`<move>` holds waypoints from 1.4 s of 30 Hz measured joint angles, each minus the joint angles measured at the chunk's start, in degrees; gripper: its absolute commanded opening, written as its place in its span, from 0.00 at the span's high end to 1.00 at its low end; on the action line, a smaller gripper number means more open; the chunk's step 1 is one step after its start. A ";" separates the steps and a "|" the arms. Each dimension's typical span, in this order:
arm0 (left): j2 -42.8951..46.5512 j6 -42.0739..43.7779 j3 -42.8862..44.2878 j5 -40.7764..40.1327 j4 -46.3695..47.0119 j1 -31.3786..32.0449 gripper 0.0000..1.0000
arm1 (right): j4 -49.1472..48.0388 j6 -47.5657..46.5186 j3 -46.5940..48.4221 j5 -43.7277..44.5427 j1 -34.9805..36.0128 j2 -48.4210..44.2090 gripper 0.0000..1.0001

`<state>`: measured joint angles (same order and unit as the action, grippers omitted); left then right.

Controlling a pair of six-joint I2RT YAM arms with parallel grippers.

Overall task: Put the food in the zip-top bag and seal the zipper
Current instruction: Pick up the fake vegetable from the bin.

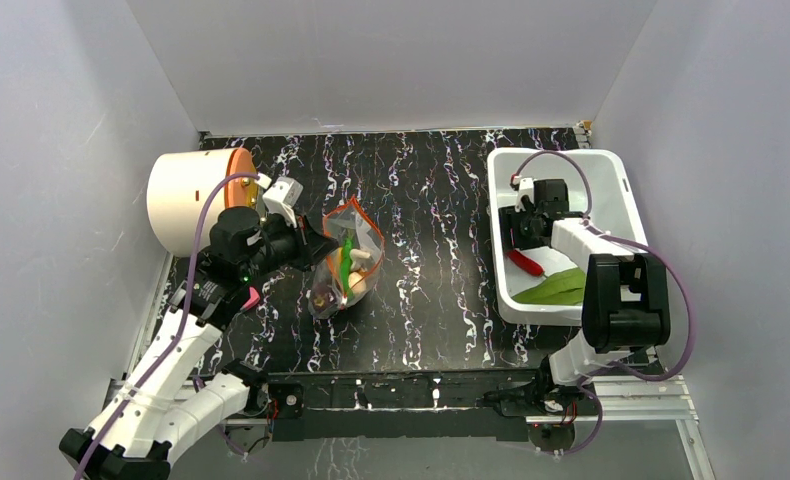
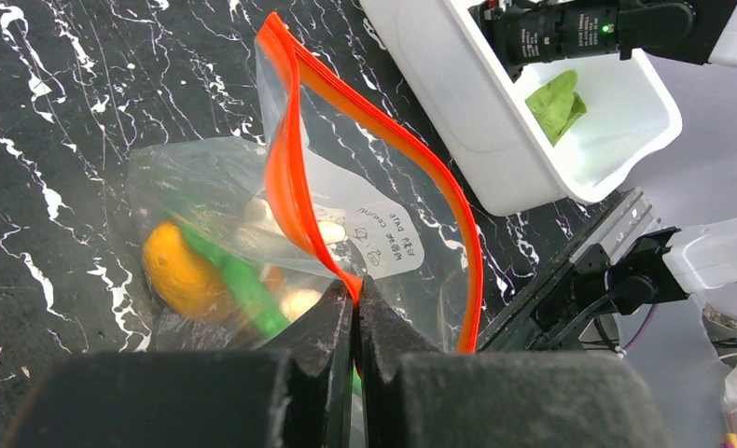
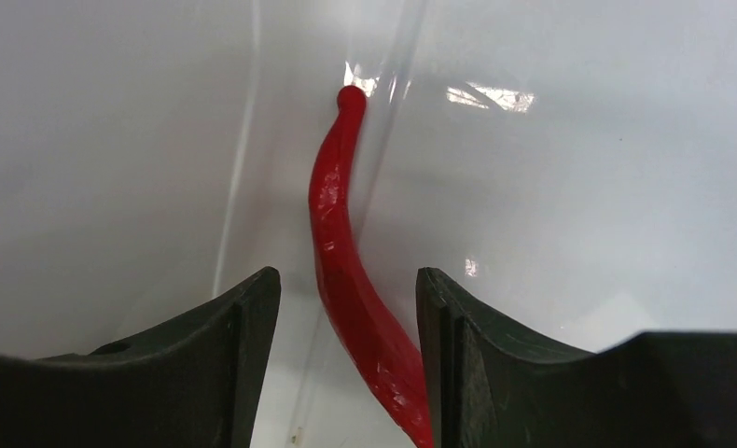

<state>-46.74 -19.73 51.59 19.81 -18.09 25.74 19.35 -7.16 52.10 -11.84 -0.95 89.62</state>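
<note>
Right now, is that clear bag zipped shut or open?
Open. The bag has its orange-red zipper strips bowed wide apart, and the left gripper pinches the mouth edge where they meet.

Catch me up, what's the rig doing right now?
The left gripper is pinched shut on the bag at its zipper, holding the mouth open; an orange fruit and green pepper are already inside. The right gripper is down in the white bin, jaws open astride the red chilli, not yet closed.
</note>
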 measured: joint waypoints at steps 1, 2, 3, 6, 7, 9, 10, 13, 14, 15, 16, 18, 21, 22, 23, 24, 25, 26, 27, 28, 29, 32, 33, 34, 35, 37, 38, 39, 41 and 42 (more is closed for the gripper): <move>0.04 0.02 0.00 -0.07 -0.04 0.00 1.00 | 0.09 -0.46 0.09 -0.02 0.76 0.61 0.46; 0.17 0.04 0.00 -0.17 -0.15 0.00 1.00 | 0.13 -0.74 0.24 0.15 1.25 1.16 0.46; 0.37 0.07 0.00 -0.33 -0.24 0.00 1.00 | 0.11 -0.90 0.42 0.39 1.57 1.55 0.46; 0.83 0.20 0.00 -0.61 -0.35 0.00 1.00 | 0.07 -1.77 1.22 1.66 2.97 3.19 0.48; 0.90 0.20 0.00 -0.72 -0.37 0.00 1.00 | 0.09 -1.81 1.29 1.81 3.13 3.32 0.49; 0.94 0.20 0.00 -0.81 -0.37 0.00 1.00 | 0.13 -2.19 1.33 3.26 3.98 4.00 0.53; 0.94 0.20 0.00 -0.83 -0.39 0.00 1.00 | 0.13 -2.32 1.33 3.91 4.26 4.11 0.55; 1.03 0.20 0.00 -0.98 -0.42 0.00 1.00 | 0.11 -2.91 1.33 6.16 4.83 4.15 0.64; 1.07 0.20 0.00 -1.01 -0.42 0.00 1.00 | 0.13 -2.95 1.33 6.67 4.94 4.15 0.68; 1.16 0.20 0.00 -1.03 -0.42 0.00 1.00 | 0.13 -3.02 1.33 7.50 5.09 4.17 0.71; 1.20 0.20 0.00 -1.05 -0.42 0.00 1.00 | 0.11 -3.06 1.33 8.20 5.18 4.17 0.73; 1.20 0.20 0.00 -1.07 -0.42 0.00 1.00 | 0.09 -3.10 1.33 9.55 5.18 4.17 0.79; 1.20 0.20 0.00 -1.07 -0.44 0.00 1.00 | 0.07 -2.82 1.40 11.34 5.18 4.17 0.86; 1.20 0.20 0.00 -1.07 -0.44 0.00 1.00 | 0.07 -2.62 1.40 11.85 5.18 4.17 0.87; 1.20 0.20 0.00 -1.09 -0.44 0.00 1.00 | 0.04 -2.49 1.40 12.17 5.18 4.17 0.89; 1.20 0.20 0.00 -1.09 -0.44 0.00 1.00 | 0.07 -2.34 1.40 12.52 5.18 4.17 0.91; 1.20 0.20 0.00 -1.14 -0.44 0.00 1.00 | 0.04 -2.12 1.40 12.90 5.18 4.17 0.93; 1.25 0.20 0.00 -1.18 -0.46 0.00 1.00 | 0.04 -1.99 1.40 13.22 5.18 4.17 0.96; 1.29 0.20 0.00 -1.20 -0.48 0.00 1.00 | 0.04 -1.88 1.40 13.46 5.18 4.17 0.98; 1.36 0.20 0.00 -1.20 -0.57 0.00 1.00 | 0.09 -1.73 1.49 13.68 5.18 4.17 0.99; 1.51 0.22 0.00 -1.22 -0.72 0.00 1.00 | 0.11 -1.60 1.57 13.79 5.18 4.15 1.00; 1.88 0.22 0.00 -1.27 -1.05 0.00 1.00 | 0.15 -0.68 2.05 13.81 5.18 3.78 1.00; 1.97 0.22 0.00 -1.27 -1.09 0.00 1.00 | 0.22 -0.35 2.12 13.81 5.18 3.50 1.00; 2.05 0.22 0.00 -1.27 -1.16 0.00 1.00 | 0.24 -0.09 2.12 13.81 5.18 3.08 1.00; 2.05 0.20 0.00 -1.27 -1.20 0.00 1.00 | 0.33 0.24 2.12 13.81 5.18 2.54 1.00; 2.05 0.20 0.00 -1.25 -1.22 0.00 1.00 | 0.66 0.98 2.12 13.81 5.18 1.14 1.00; 2.05 0.20 0.00 -1.25 -1.20 0.00 1.00 | 0.83 1.29 2.12 13.84 5.18 0.48 1.00; 2.05 0.17 0.00 -1.20 -1.20 0.00 1.00 | 1.09 1.46 2.12 13.84 5.18 -0.33 1.00; 1.99 0.15 0.00 -1.18 -1.20 0.00 1.00 | 1.77 1.86 2.12 13.86 5.22 -2.23 1.00; 1.95 0.15 0.00 -1.11 -1.18 0.00 1.00 | 2.03 2.21 2.12 13.86 5.25 -3.52 1.00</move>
<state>-44.80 -19.57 51.59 18.70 -19.27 25.74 21.39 -4.95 54.22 2.02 4.29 86.11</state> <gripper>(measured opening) 0.008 0.215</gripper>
